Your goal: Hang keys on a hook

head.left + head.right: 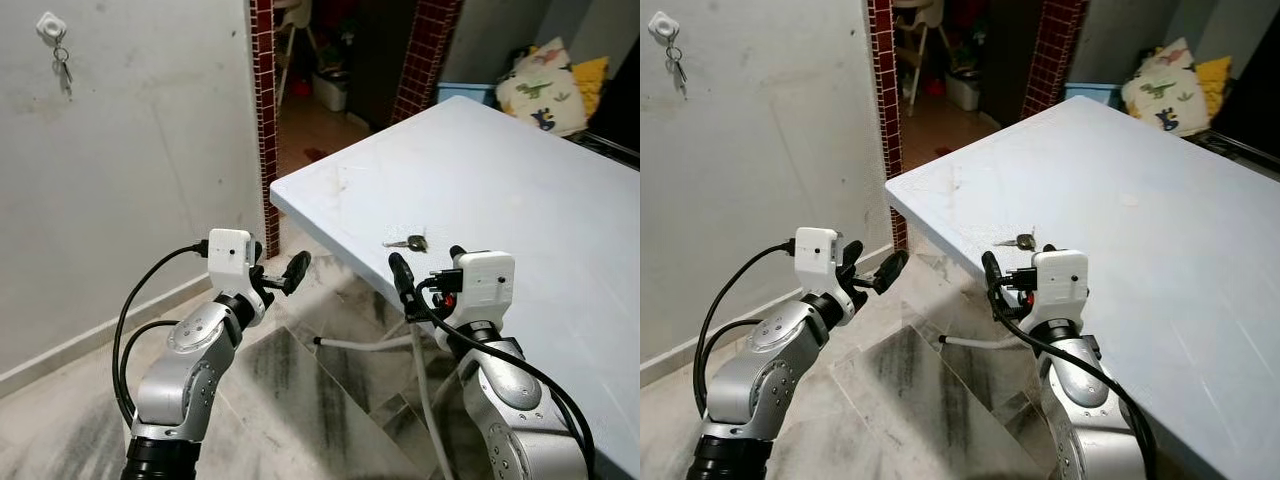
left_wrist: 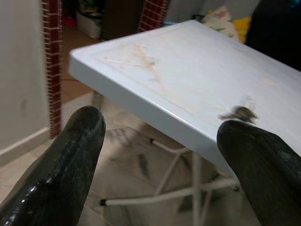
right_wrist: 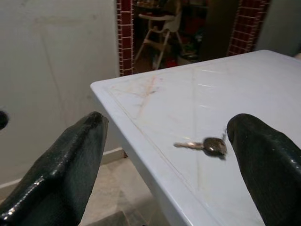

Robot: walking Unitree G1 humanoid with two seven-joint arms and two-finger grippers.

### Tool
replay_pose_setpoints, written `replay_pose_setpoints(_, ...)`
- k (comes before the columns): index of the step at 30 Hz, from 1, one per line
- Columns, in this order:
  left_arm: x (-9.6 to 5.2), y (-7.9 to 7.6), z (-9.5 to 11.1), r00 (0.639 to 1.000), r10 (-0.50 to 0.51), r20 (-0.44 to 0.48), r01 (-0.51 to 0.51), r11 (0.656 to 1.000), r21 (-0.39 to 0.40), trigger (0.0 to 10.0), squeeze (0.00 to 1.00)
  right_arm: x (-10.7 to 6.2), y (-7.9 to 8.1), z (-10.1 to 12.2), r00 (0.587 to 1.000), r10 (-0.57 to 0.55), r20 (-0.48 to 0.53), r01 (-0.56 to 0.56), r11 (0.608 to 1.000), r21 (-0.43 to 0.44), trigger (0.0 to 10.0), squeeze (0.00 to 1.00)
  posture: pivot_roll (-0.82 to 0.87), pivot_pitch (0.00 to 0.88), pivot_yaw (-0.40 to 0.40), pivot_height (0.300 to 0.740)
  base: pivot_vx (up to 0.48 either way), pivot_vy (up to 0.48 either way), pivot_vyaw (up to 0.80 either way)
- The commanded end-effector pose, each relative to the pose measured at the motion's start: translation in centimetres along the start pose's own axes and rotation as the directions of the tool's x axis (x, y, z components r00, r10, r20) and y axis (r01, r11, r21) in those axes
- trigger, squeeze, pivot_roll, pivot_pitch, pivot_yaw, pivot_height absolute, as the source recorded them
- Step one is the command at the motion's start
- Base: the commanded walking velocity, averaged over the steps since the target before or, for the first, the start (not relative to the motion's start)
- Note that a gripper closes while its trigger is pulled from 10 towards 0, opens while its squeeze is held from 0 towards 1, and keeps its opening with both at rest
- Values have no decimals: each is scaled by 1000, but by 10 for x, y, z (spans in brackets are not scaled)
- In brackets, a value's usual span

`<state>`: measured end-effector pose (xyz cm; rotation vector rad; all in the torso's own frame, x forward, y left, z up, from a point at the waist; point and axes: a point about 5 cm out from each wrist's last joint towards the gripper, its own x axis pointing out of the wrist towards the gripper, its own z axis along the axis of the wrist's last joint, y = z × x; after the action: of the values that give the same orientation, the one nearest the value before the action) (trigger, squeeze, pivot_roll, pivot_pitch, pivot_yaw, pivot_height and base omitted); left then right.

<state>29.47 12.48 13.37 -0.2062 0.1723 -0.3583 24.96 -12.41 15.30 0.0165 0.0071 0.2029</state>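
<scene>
While both arms hover out in front of the robot, the small brass-coloured key you're after lies flat on the pale blue-white plastic table, close to its near edge and not far from the corner. Your right gripper sits just short of that edge, level with the key, black fingers spread wide with nothing between them. From its wrist view the key lies between the two fingertips but further out on the tabletop, not touching either.

Your left gripper is off the table's corner, over the grey marble-patterned tile floor, also spread wide and empty.

The white square hook is up on the grey plaster wall to the left, well apart from both arms, and there's already a small bunch of keys dangling from it.
</scene>
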Motion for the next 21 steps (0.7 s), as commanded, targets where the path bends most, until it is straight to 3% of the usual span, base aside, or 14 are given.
replay_pose_setpoints(1,4,-12,3,999,-38,13,38,999,1,10000,0,-2,-7,-4,999,-25,-24,25,1000,-19,10000,0,83,0,-44,740,401,0,0)
replay_pose_setpoints(11,5,-13,3,999,-38,12,38,999,-1,10000,0,-2,-7,-5,999,-22,-35,21,999,-24,10000,0,79,0,-42,740,388,0,0)
replay_pose_setpoints(21,2,-12,-3,1000,-9,-6,9,1000,26,10000,0,2,-14,-10,996,-63,-66,59,996,-65,10000,0,93,0,-50,740,0,0,0)
